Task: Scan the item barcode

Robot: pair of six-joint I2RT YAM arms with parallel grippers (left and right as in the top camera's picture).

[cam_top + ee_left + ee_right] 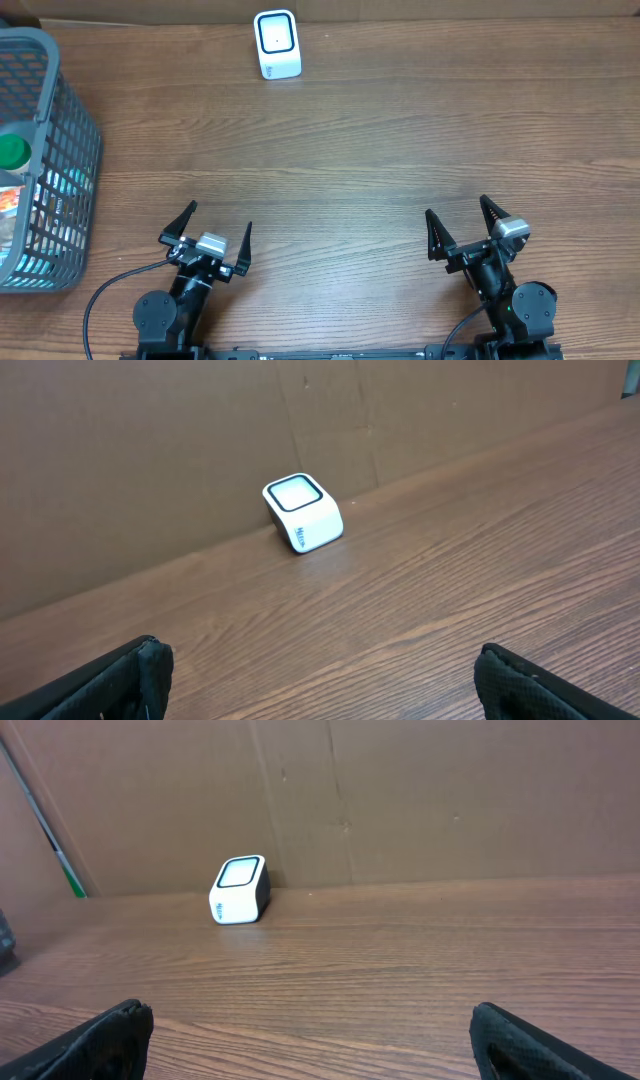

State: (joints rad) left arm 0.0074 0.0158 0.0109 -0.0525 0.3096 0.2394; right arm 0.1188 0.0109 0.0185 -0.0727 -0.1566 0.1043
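Observation:
A white barcode scanner [277,44] with a dark-framed window stands at the table's far edge, also seen in the left wrist view [303,513] and the right wrist view [240,890]. The items lie in a grey mesh basket [75,180] at the left edge; one has a green cap [12,150], and no barcode shows. My left gripper [219,216] [322,652] and right gripper [456,206] [310,1011] hover near the front edge. Both are open wide with only bare wood between their fingers, far from the scanner and the basket.
A brown cardboard wall [150,450] stands behind the scanner along the table's far side. Wooden tabletop [350,150] stretches between the grippers and the scanner. A black cable [100,295] loops by the left arm's base.

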